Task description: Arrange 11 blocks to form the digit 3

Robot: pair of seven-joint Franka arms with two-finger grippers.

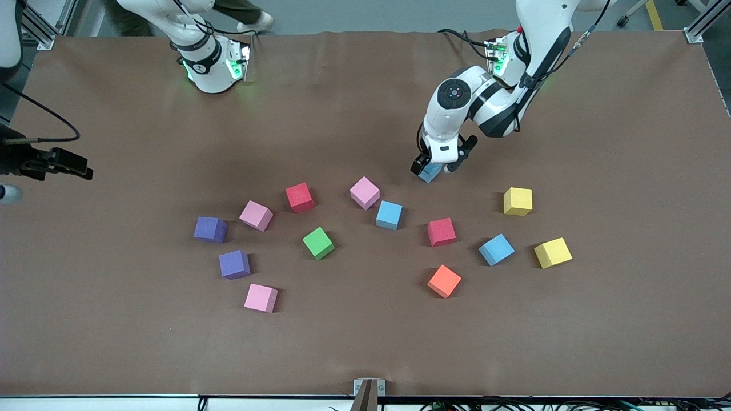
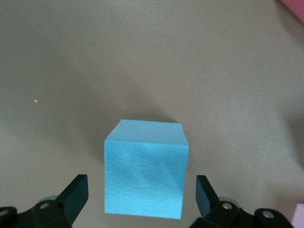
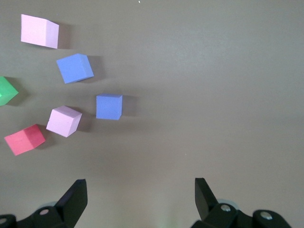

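I see the brown surface with loose blocks scattered mid-frame. My left gripper, upper centre-right, stands apart around a blue block. My right gripper waits, fingers apart, nothing between.

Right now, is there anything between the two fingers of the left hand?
Yes. In the left wrist view a light blue block sits between the open fingers of the left hand, with a gap each side.

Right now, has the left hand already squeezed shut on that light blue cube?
No: the left hand has its fingers standing apart on either side of the light blue cube, with gaps showing.
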